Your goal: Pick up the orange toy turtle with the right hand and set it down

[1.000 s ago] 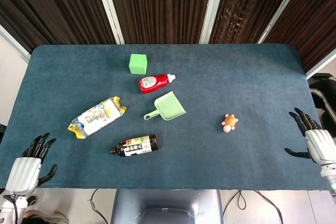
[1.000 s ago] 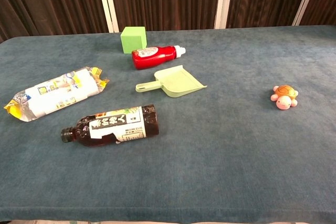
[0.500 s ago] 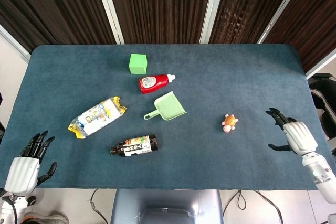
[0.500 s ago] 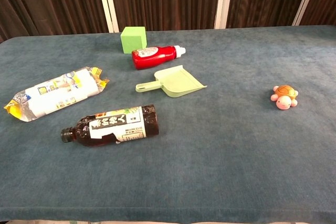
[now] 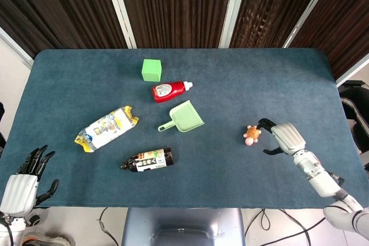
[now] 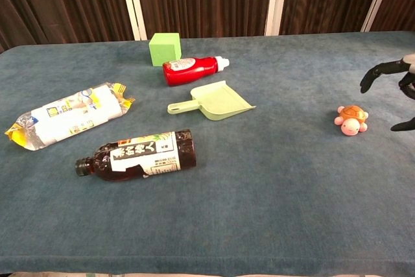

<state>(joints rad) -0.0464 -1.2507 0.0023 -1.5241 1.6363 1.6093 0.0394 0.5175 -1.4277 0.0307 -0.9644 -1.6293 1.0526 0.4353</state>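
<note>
left hand (image 5: pixel 20 184): at the near left corner, fingers over the table, spread apart and holding nothing; seen in the head view only.
table (image 5: pixel 248 73): covered with a dark blue-green cloth, dark curtains behind it.
snack packet (image 5: pixel 106 128): clear wrap with yellow ends, lying slantwise on the left part of the cloth.
dark bottle (image 5: pixel 147 159): on its side near the front edge, black cap pointing left, printed label facing up; just below the snack packet's right end in the head view.
green cube (image 5: pixel 151 69): standing toward the far side, apart from the other things.
red bottle (image 5: pixel 168 90): on its side just in front of the green cube, white cap pointing right.
dustpan (image 5: pixel 183 117): pale green, flat on the cloth between the red bottle and the dark bottle, handle pointing left toward the snack packet.
orange toy turtle (image 5: pixel 252 135): sitting on the cloth right of centre, well apart from the dustpan; orange shell up, pink head and feet; nothing touches it.
right hand (image 5: pixel 281 137): just beside the orange toy turtle on its right, down at the cloth, fingers curved and apart, grasping nothing; in the chest view only dark fingertips (image 6: pixel 367 81) show at the right edge, above and to the right of the turtle.
</note>
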